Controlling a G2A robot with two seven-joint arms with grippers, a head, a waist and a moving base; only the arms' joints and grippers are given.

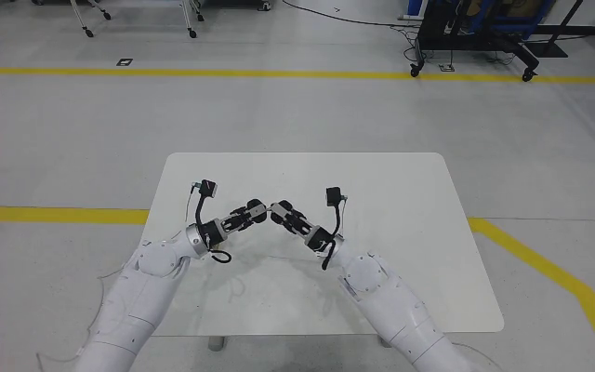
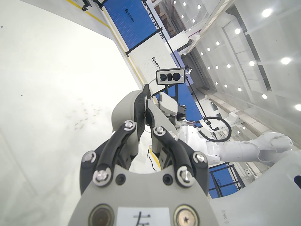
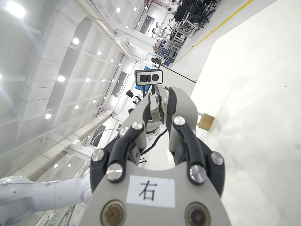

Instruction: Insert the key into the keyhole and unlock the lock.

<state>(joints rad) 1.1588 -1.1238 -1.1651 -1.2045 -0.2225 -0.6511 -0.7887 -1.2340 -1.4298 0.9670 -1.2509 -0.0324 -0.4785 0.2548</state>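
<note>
A small brass padlock [image 3: 207,122] with a silver shackle lies on the white table [image 1: 390,242], just beyond one finger of my right gripper [image 3: 161,95]. That gripper's fingers stand a little apart with nothing of its own between them, and the left gripper shows through the gap. My left gripper [image 2: 146,102] has its ribbed pads pressed together; I make out no key between them. In the top view the left gripper [image 1: 255,210] and the right gripper [image 1: 279,213] meet tip to tip above the middle of the table, hiding the padlock. I cannot see the key.
The table has rounded corners, with its far edge [image 1: 307,154] well beyond the grippers. Yellow floor lines [image 1: 279,73] run around it. Wheeled racks and a blue panel [image 2: 131,22] stand farther off in the room.
</note>
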